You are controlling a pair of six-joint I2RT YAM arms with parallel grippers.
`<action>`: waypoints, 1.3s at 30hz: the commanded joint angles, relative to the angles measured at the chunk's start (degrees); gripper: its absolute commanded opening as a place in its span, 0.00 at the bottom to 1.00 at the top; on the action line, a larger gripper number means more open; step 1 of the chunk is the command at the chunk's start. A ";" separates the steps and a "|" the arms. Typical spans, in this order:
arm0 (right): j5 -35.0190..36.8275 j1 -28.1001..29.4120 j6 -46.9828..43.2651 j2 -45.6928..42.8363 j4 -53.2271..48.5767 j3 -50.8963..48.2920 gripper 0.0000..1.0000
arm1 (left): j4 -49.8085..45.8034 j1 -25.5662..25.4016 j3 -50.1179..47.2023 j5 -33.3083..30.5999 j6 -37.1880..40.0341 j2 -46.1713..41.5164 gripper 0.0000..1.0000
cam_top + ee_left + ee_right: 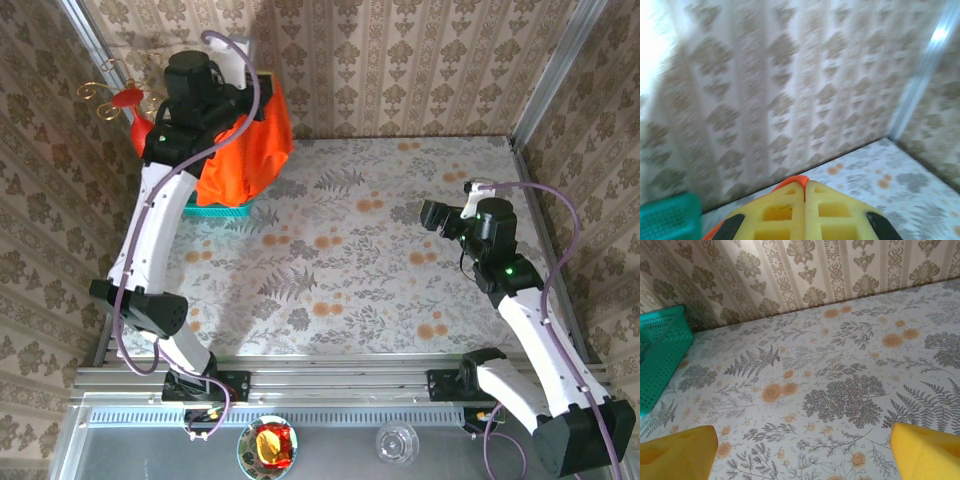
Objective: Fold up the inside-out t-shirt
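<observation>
Near rail: small dish [268, 445] holding a red-and-yellow item, with a clear glass piece [397, 443] beside it.
Mid-desk [350, 270], right side: right gripper [437, 216], jaws wide apart, holding nothing, above the floral surface.
Far left: teal basket [222, 210] on the desk, its contents hidden by the inside-out t-shirt [245, 150]. The shirt hangs over it from the raised left gripper [805, 186], jaws closed on the orange fabric.

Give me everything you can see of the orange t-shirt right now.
The t-shirt is bright orange-red soft fabric, bunched into hanging folds; sleeves and collar indistinct. It hangs at the far left corner by the wall, pinched in the shut left gripper, a sliver showing at its fingertips. Its lower edge overlaps the teal basket; contact there unclear.
</observation>
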 commanded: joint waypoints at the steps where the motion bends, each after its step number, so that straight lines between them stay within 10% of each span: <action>1: 1.04 0.56 1.45 -1.37 -2.69 2.53 0.90 | -1.46 -6.46 4.40 4.56 2.82 1.97 0.00; 7: 3.33 1.00 0.73 -0.45 -7.31 4.26 0.89 | 0.44 -14.92 0.04 4.48 -0.77 7.40 0.07; 11: 5.92 1.17 1.20 0.71 -12.24 5.96 0.88 | -0.04 -18.33 -2.93 4.98 -4.17 11.26 0.41; 27: -4.08 2.29 7.20 8.94 -17.88 5.64 0.76 | 4.07 -13.99 -41.17 -3.46 -11.17 1.81 0.43; 39: -4.61 11.02 8.77 18.36 -19.99 4.85 0.64 | 13.46 -8.57 -62.97 5.75 -20.28 3.64 0.43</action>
